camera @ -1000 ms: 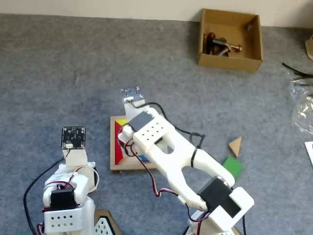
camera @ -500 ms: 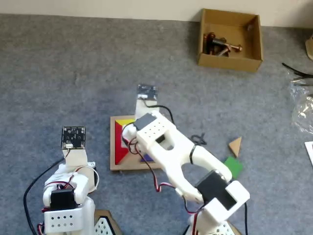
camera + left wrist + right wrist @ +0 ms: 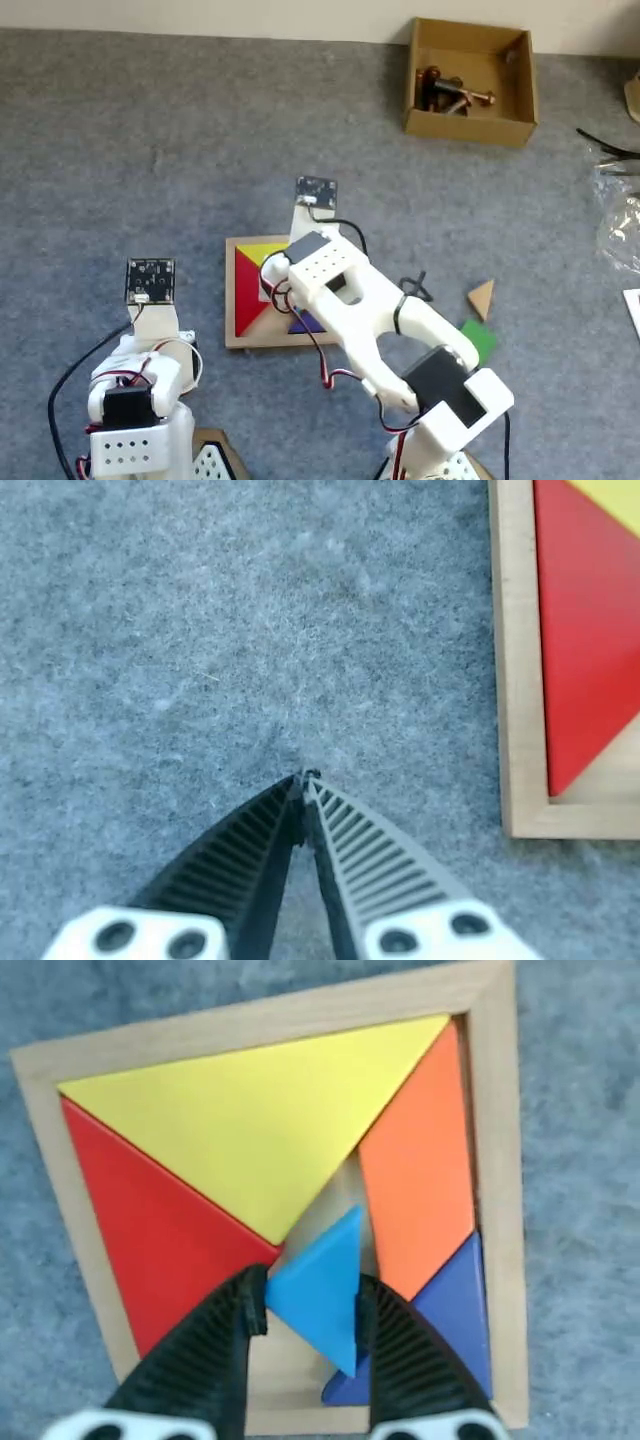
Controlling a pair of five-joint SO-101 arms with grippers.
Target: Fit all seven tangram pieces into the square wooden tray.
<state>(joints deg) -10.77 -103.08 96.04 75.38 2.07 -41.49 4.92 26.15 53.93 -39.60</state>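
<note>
The square wooden tray [image 3: 270, 1015] holds a yellow triangle [image 3: 260, 1130], a red triangle [image 3: 160, 1230], an orange piece [image 3: 420, 1180] and a dark blue triangle [image 3: 450, 1310]. My right gripper [image 3: 310, 1295] is shut on a light blue triangle [image 3: 322, 1305], tilted over the bare middle of the tray. In the high view the right arm [image 3: 340, 290] lies across the tray [image 3: 232, 300]. A green piece [image 3: 480, 340] and a wooden triangle [image 3: 482, 298] lie on the carpet to the tray's right. My left gripper [image 3: 303, 778] is shut and holds nothing, over carpet beside the tray's corner [image 3: 515, 680].
A cardboard box [image 3: 470, 80] with small metal parts stands at the back right. Clear plastic and cables [image 3: 615, 200] lie at the right edge. The left arm's base [image 3: 135, 400] sits at the front left. Grey carpet covers the table.
The right arm has swung to the right over the tray, carrying the light blue triangle. More of the yellow and red pieces now show. The left arm has not moved.
</note>
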